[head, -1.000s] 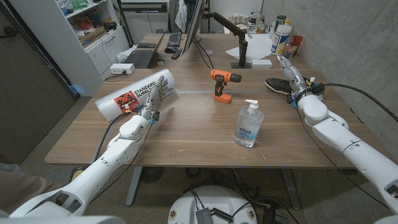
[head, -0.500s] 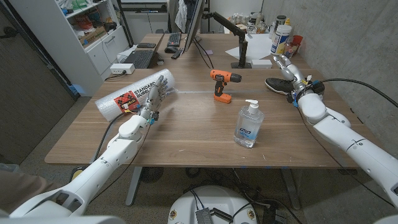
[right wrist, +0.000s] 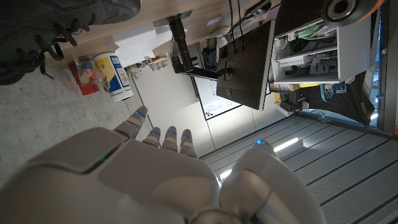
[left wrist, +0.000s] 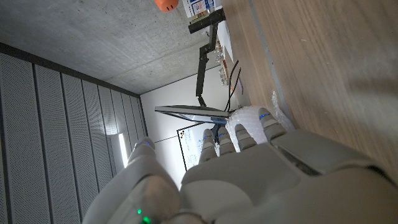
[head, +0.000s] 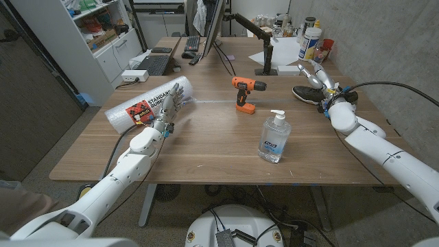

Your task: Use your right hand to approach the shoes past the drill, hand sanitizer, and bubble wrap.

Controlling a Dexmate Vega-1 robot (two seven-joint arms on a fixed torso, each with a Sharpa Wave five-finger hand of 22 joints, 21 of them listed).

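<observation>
A black shoe (head: pixel 306 94) lies at the far right of the wooden table (head: pixel 206 154); its dark upper and laces (right wrist: pixel 50 34) also show in the right wrist view. My right hand (head: pixel 321 80) hovers above the shoe, fingers (right wrist: pixel 158 138) stretched out and apart, holding nothing. The orange drill (head: pixel 245 92) stands mid-table, and the hand sanitizer bottle (head: pixel 274 138) stands nearer to me. The bubble wrap roll (head: pixel 149 103) lies at the left. My left hand (head: pixel 165 114) reaches to the roll's edge with fingers (left wrist: pixel 249 127) extended, gripping nothing.
Behind the shoe stand a white bottle (head: pixel 310 42) and small containers (right wrist: pixel 102 71). A monitor on an arm (head: pixel 264 51), a keyboard (head: pixel 153 64) and cables crowd the far side. A black cable (head: pixel 384 86) runs along the right edge.
My right hand has turned in place above the shoe. The left arm, drill, sanitizer and bubble wrap have not moved.
</observation>
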